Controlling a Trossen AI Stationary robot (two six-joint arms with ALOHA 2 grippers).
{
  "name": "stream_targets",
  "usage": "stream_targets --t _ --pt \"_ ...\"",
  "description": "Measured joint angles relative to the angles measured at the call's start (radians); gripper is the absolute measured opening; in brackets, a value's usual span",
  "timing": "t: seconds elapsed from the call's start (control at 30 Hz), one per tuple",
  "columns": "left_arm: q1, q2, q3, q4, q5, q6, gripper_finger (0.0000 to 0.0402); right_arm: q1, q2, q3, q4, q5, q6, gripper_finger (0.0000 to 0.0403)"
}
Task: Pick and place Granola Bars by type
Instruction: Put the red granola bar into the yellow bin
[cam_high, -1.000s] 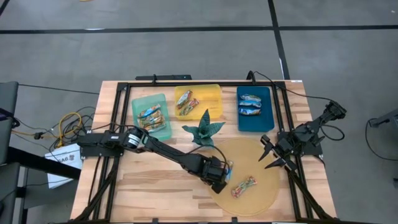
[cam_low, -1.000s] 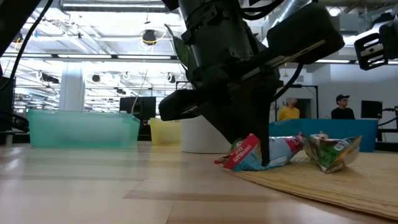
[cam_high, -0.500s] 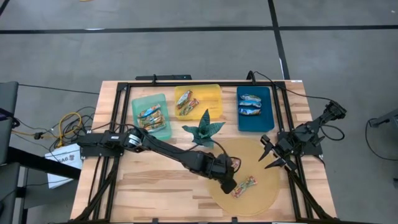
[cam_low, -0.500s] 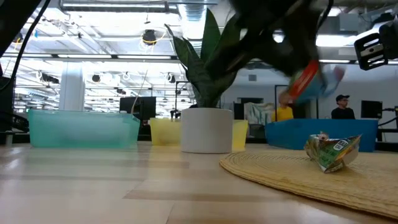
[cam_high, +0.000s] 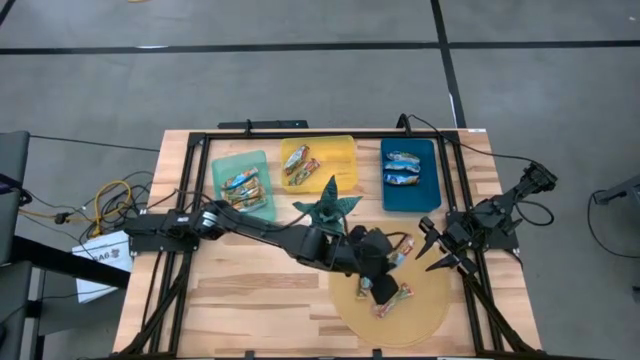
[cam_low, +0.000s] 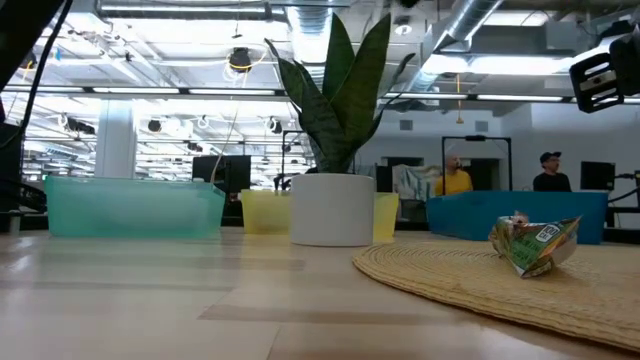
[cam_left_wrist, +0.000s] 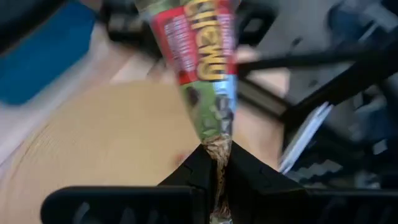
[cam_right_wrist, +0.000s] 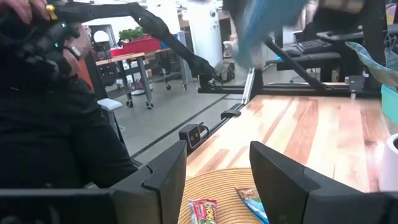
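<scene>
Left gripper (cam_high: 393, 258) clamped on a granola bar (cam_left_wrist: 208, 68), lifted above the round mat (cam_high: 425, 315) (two bars (cam_high: 393, 298) left there). Right gripper (cam_high: 432, 247) apart, idle at right.

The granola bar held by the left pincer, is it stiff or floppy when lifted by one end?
Probably fairly stiff: the granola bar stands straight out from the left pincer, pinched only at its crimped end. Likely light. Its glossy wrapper may slip.
</scene>
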Motion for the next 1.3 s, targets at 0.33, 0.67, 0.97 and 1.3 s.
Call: stream_targets --t 0.33,0.67,0.97,1.3 --pt "0.004 -0.058 0.008 -0.001 -0.061 0.069 0.002 0.0 0.0 0.0 -0.003 0.001 0.0 0.0169" --pt "0.024 -0.063 0.007 -0.003 -0.068 0.084 0.002 0.0 0.0 0.0 -0.003 0.0 0.0 0.0169" --pt "0.11 -0.063 0.007 -0.002 -0.067 0.09 0.002 0.0 0.0 0.0 -0.003 0.0 0.0 0.0169" --pt "0.3 -0.063 0.007 -0.004 -0.058 0.18 0.002 0.0 0.0 0.0 -0.003 0.0 0.0 0.0169"
